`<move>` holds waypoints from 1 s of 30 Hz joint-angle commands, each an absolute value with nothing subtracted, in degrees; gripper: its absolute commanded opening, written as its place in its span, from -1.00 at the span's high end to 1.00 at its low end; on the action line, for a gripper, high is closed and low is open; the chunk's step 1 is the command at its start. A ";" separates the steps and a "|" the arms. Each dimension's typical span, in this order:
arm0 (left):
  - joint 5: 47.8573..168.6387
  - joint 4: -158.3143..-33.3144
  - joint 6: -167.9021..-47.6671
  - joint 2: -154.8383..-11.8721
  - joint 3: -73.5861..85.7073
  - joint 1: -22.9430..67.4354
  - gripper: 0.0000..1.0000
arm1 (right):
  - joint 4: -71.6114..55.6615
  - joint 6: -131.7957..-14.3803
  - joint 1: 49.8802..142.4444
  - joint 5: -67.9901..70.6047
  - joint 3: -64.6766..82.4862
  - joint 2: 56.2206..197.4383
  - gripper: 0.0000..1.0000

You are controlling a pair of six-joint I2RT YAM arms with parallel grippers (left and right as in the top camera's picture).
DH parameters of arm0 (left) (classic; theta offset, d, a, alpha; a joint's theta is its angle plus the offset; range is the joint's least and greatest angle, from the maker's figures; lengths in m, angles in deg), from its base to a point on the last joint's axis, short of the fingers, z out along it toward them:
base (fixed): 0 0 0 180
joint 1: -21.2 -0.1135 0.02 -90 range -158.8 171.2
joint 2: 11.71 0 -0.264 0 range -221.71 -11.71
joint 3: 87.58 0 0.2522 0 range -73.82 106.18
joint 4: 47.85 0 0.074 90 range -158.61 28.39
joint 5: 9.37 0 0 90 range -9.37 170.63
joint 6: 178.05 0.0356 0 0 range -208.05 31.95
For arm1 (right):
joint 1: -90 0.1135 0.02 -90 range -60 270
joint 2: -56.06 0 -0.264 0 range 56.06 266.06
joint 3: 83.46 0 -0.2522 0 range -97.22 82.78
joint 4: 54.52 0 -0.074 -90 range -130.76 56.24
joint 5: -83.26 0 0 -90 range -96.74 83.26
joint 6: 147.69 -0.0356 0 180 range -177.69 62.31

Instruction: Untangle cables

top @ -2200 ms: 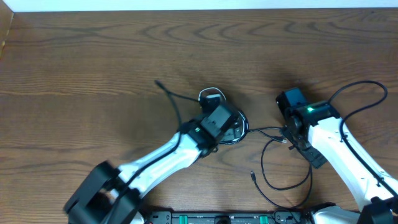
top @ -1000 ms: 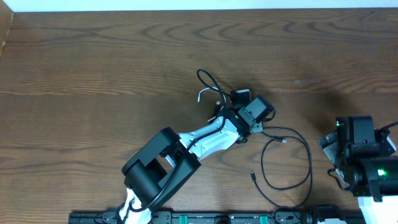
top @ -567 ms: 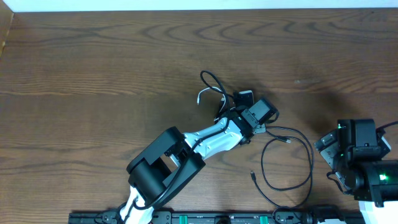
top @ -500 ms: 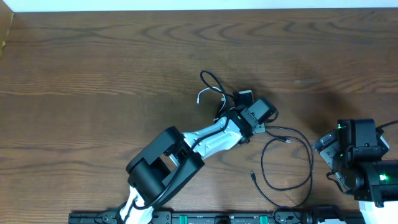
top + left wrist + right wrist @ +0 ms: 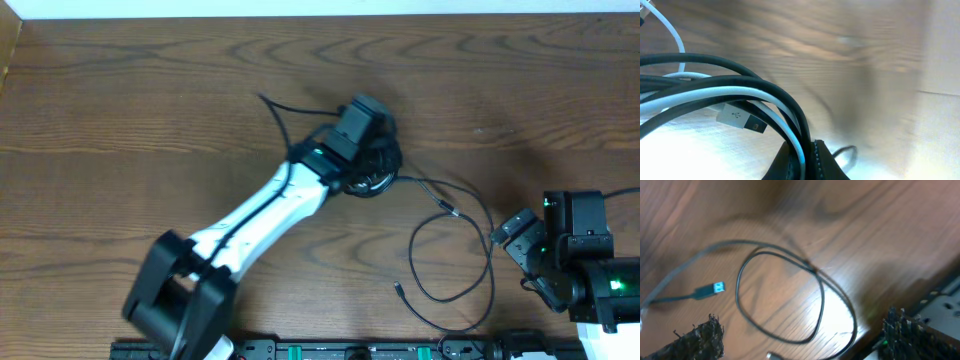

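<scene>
Listing from the near table edge outward, we record two arms and two grippers. Item one: the right gripper (image 5: 802,334), nearest the edge at the right, released, its two fingers wide apart with nothing between them. Item two: one long black cable (image 5: 414,250), lying slack on the table (image 5: 150,80) just ahead of that gripper in a single open loop. We count one free plug (image 5: 397,290) at its near end and, in the right wrist view, one plug with a blue insert (image 5: 711,290) beside the loop. Item three: one left arm (image 5: 260,210), reaching diagonally from the near left toward mid-table. Item four: one bunch of cables (image 5: 378,172), mid-table, joined to the loop by a single strand. Item five: the left gripper (image 5: 802,152), clenched on the bunch. Its wrist view shows one white cable (image 5: 740,92) and black strands pinched between the fingers, and one silver USB plug (image 5: 741,119) against them. How many black cords the bunch holds we cannot tell. Item six, farthest: the left arm's own black cable (image 5: 265,103), left of the bunch.
</scene>
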State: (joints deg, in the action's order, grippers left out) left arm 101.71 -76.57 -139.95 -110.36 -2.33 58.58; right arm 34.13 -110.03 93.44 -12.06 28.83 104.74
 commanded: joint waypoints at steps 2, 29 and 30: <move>117.06 -77.05 -138.74 -106.64 -2.22 54.58 0.85 | 32.21 -102.81 93.42 -0.28 28.26 104.72 -0.98; 118.52 -77.84 -123.79 -105.03 -2.22 52.86 0.85 | 1.08 -134.05 93.46 35.79 49.42 104.70 -0.56; 117.95 -77.84 -123.49 -105.03 -2.22 53.40 0.85 | -1.56 -134.13 93.46 36.49 50.20 104.70 -0.61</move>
